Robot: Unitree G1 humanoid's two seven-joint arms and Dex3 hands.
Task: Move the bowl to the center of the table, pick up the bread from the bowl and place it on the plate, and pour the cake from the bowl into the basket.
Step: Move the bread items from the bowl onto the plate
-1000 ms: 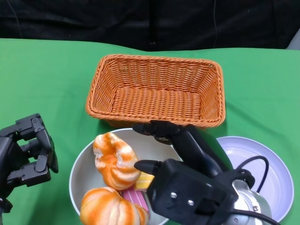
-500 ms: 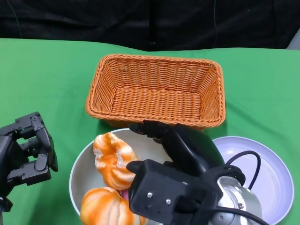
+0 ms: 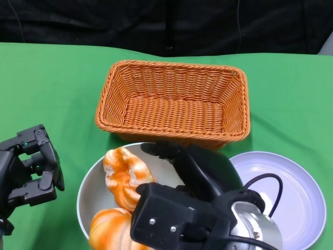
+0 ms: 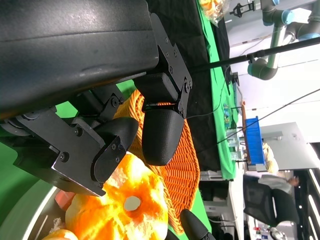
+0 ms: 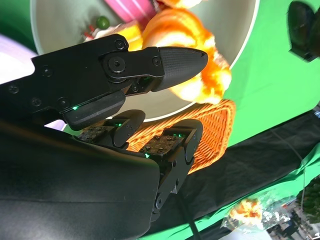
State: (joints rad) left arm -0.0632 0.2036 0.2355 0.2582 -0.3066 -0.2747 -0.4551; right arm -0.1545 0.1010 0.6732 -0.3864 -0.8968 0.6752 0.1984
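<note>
1. Head view: the right hand reaches over the bowl, its fingers apart above the upper bread and holding nothing.
2. A second bread sits at the bowl's near edge; the cake lies beside them (only the right wrist view shows it plainly).
3. The left hand rests beside the bowl, fingers curled on nothing.
4. Risk: the breads crowd together, so a closing grasp could nudge the neighbour or smear the cake.
5. The plate lies to the right, the basket just behind; a loose hold might drop the bread short of the plate.
</note>
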